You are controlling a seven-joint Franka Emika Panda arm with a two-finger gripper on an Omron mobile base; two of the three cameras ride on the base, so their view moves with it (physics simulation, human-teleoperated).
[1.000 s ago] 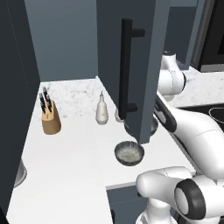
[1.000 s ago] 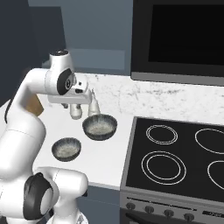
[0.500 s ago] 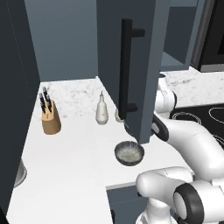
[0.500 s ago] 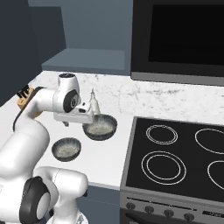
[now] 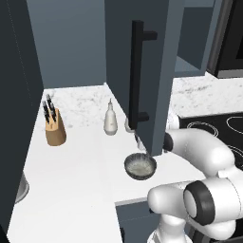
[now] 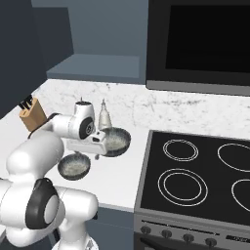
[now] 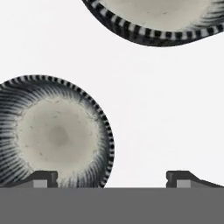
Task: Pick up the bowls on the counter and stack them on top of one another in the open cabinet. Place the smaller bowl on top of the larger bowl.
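Left base view: the smaller bowl (image 5: 140,166) sits on the white counter (image 5: 80,166) near its front edge, dark ribbed outside, pale speckled inside. The open cabinet (image 5: 142,71) door with its black bar handle hangs just above and behind it.

Right base view: the larger bowl (image 6: 116,141) rests on the counter beside the stove (image 6: 195,171), the smaller bowl at its near left. The gripper (image 6: 97,155) hangs low between them.

Hand view: the fingertips (image 7: 43,178) stand wide apart and hold nothing; the smaller bowl lies by the left tip.
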